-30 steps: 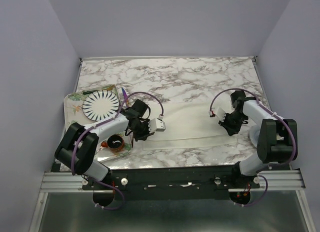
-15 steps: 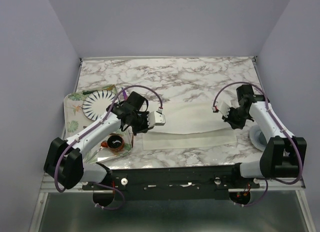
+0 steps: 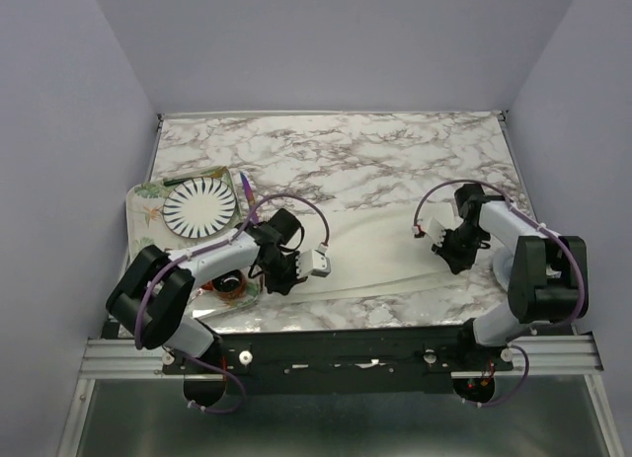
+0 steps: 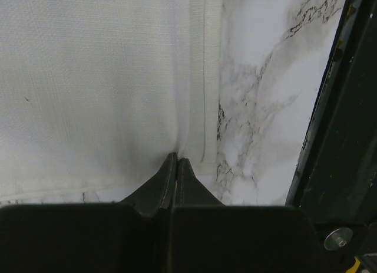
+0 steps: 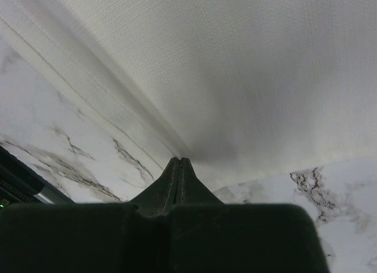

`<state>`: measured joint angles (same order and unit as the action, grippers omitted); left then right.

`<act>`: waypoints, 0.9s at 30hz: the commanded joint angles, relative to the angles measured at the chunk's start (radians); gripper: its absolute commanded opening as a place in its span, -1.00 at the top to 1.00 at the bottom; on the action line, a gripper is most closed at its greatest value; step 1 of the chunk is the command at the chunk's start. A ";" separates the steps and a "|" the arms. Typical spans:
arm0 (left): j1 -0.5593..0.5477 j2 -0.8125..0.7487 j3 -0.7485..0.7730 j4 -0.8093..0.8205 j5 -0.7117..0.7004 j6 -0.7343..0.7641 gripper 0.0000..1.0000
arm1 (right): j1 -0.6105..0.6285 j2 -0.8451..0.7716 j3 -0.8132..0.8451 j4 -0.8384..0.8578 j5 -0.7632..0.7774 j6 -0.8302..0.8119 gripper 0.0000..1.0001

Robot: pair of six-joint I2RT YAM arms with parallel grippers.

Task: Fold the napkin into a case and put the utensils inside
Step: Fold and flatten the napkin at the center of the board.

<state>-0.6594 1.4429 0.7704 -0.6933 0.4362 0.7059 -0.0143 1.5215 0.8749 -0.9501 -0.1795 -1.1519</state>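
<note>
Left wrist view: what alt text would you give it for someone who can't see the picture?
The left gripper, its two dark fingers closed together, pinches the hemmed edge of a cream napkin that fills the upper left. Marble table shows on the right, with a dark frame at the far edge.

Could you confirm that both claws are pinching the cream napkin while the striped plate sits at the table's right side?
Not quite: the top view shows the striped plate at the table's left side. The left claw and right claw do pinch the napkin.
</note>
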 commanded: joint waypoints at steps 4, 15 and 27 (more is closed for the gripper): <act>-0.003 0.132 0.081 0.081 -0.132 -0.072 1.00 | -0.004 0.060 -0.004 0.071 0.055 0.041 0.99; 0.033 0.246 0.204 0.060 -0.203 -0.013 1.00 | -0.006 0.065 0.061 0.019 0.032 0.087 0.99; 0.057 0.074 0.319 -0.098 -0.100 0.021 1.00 | -0.006 -0.055 0.162 -0.131 0.003 0.069 0.99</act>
<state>-0.6090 1.6012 1.0218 -0.7090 0.2962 0.6922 -0.0147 1.5284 0.9798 -0.9920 -0.1520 -1.0733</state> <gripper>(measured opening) 0.009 0.012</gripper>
